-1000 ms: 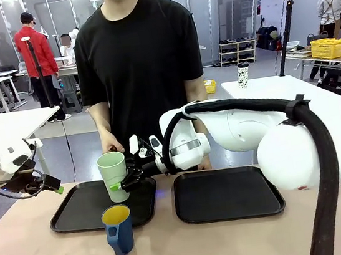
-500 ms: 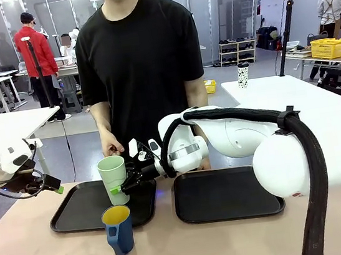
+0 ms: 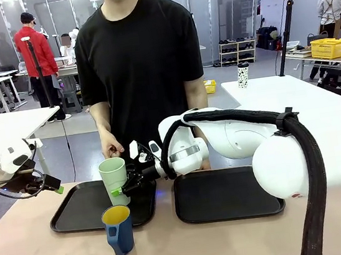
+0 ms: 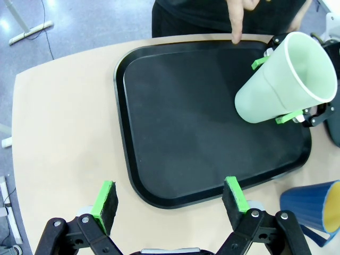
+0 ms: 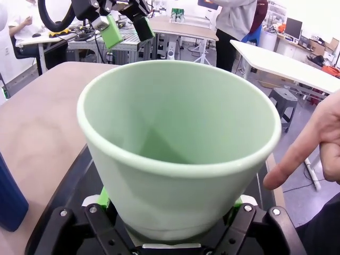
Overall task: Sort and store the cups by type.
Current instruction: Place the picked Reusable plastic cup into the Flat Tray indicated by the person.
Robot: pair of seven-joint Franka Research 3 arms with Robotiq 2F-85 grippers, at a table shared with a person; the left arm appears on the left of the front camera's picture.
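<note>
The pale green tumbler (image 3: 114,180) stands upright over the right part of the left black tray (image 3: 75,215), and my right gripper (image 3: 120,188) is shut on its lower half. In the right wrist view the tumbler (image 5: 180,143) sits between the green pads (image 5: 103,200). I cannot tell whether its base touches the tray. The dark blue mug (image 3: 118,230) with its yellow inside stands on the table in front of that tray. My left gripper (image 3: 51,183) hovers open at the far left; its wrist view looks down on the tray (image 4: 180,122), the tumbler (image 4: 281,79) and the mug (image 4: 314,204).
A second black tray (image 3: 226,193) lies to the right of the first. The person stands at the far edge, one hand (image 3: 112,149) pointing down at the left tray's far rim, the finger (image 4: 236,24) close to the tumbler. Bare tabletop lies in front of both trays.
My right arm has lowered the tumbler slightly over the left tray and its elbow has shifted. The left arm, the mug and the person's hand have stayed put.
</note>
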